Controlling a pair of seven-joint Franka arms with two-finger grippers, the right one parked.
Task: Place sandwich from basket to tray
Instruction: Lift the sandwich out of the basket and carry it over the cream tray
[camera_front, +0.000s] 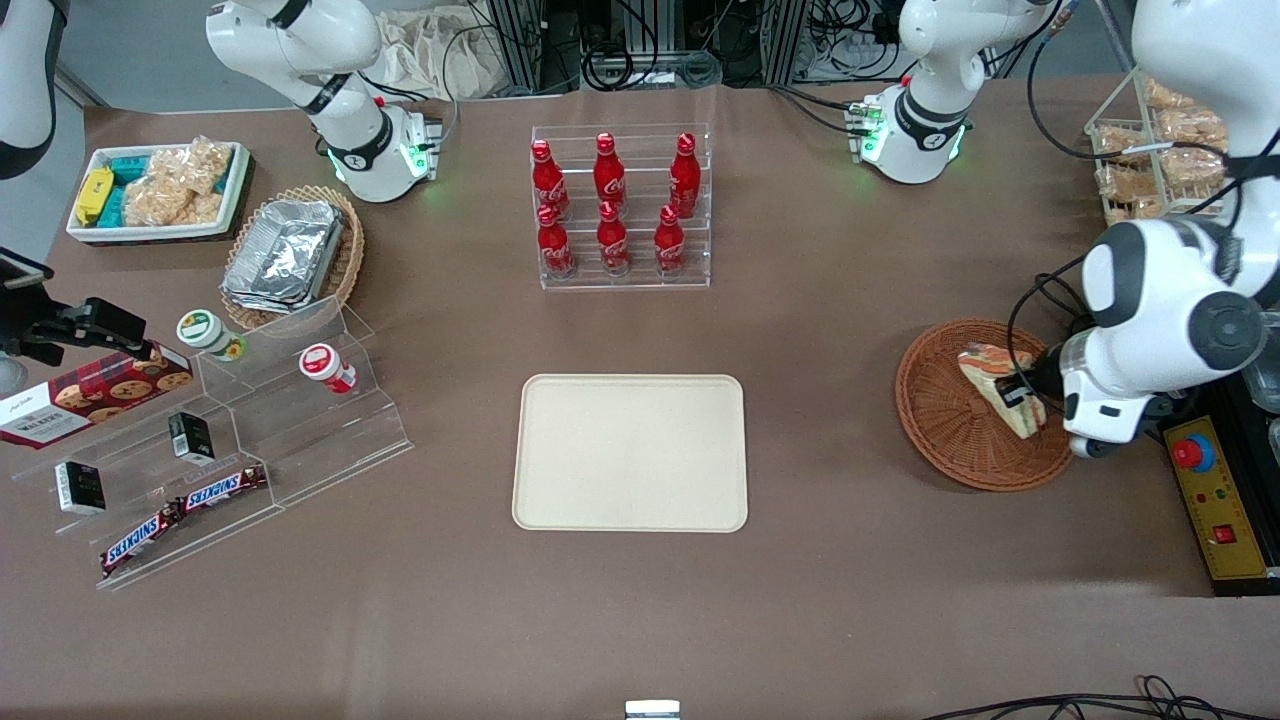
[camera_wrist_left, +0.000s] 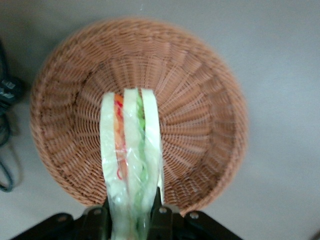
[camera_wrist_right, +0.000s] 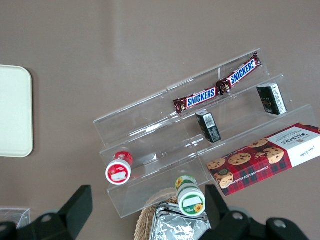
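Brown cloth covers the whole table (camera_front: 840, 420), and all the action sits at the working arm's end of it. The gripper (camera_front: 1022, 395) is down over the round reddish-brown wicker basket (camera_front: 935, 420), and it has the sandwich (camera_front: 990, 372) clamped between its two black fingers (camera_wrist_left: 159, 220). The wrist view shows it cleanly: the triangular wedge (camera_wrist_left: 131, 160) stands on edge in clear wrap, white bread with orange and green filling stripes facing the camera, one finger pressed to each flat side. Under it lies the woven floor of the basket (camera_wrist_left: 200, 130); whether the sandwich touches that floor or hangs just above it cannot be told.

At mid-table the cream-beige tray (camera_front: 630, 452) lies flat with nothing on it, well apart from the basket, toward the parked arm's end. Farther from the front camera than the tray stands a clear rack of six red Coca-Cola bottles (camera_front: 612, 205). Toward the parked arm's end, a clear stepped stand (camera_front: 300, 420) carries two Snickers bars (camera_front: 180, 512), and a tan oval basket with foil containers (camera_front: 288, 250) sits near it. The right wrist view shows a corner of the tray (camera_wrist_right: 15, 112) and a Walkers cookie box (camera_wrist_right: 265, 157).
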